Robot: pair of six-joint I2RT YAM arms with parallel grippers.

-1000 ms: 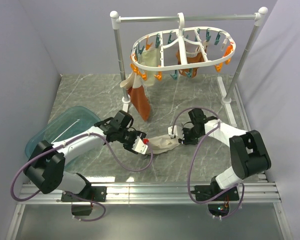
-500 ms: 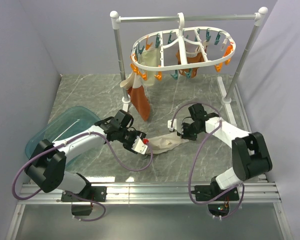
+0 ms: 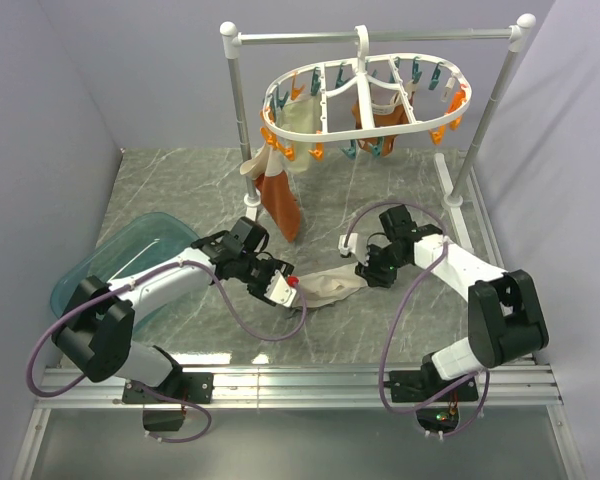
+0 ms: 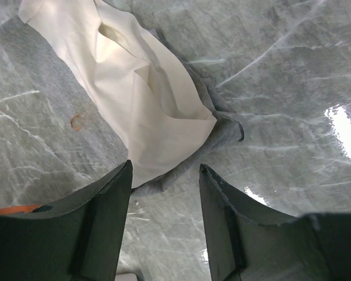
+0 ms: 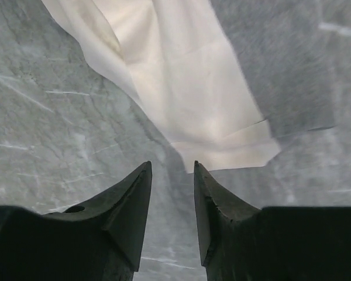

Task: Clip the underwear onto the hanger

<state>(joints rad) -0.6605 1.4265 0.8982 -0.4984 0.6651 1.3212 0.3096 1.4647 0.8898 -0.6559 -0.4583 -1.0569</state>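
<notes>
The underwear (image 3: 330, 288), cream-beige with a grey part, lies flat on the marble table between my two grippers. My left gripper (image 3: 282, 290) is open and empty at its left end. In the left wrist view the cloth (image 4: 140, 93) lies just beyond the gripper (image 4: 164, 168). My right gripper (image 3: 366, 272) is open by a narrow gap and empty at the right end. In the right wrist view the cloth's corner (image 5: 187, 88) lies just ahead of the gripper (image 5: 171, 167). The white oval hanger (image 3: 363, 95) with orange and teal pegs hangs from the rail at the back.
The silver rail stand (image 3: 380, 38) with white knobs spans the back. A rust-orange garment (image 3: 280, 205) and cream garments (image 3: 300, 118) hang from the hanger's pegs. A teal bin (image 3: 130, 260) sits at the left, under my left arm.
My right gripper has risen slightly, off the underwear's right end. The underwear and my left gripper have hardly moved.
</notes>
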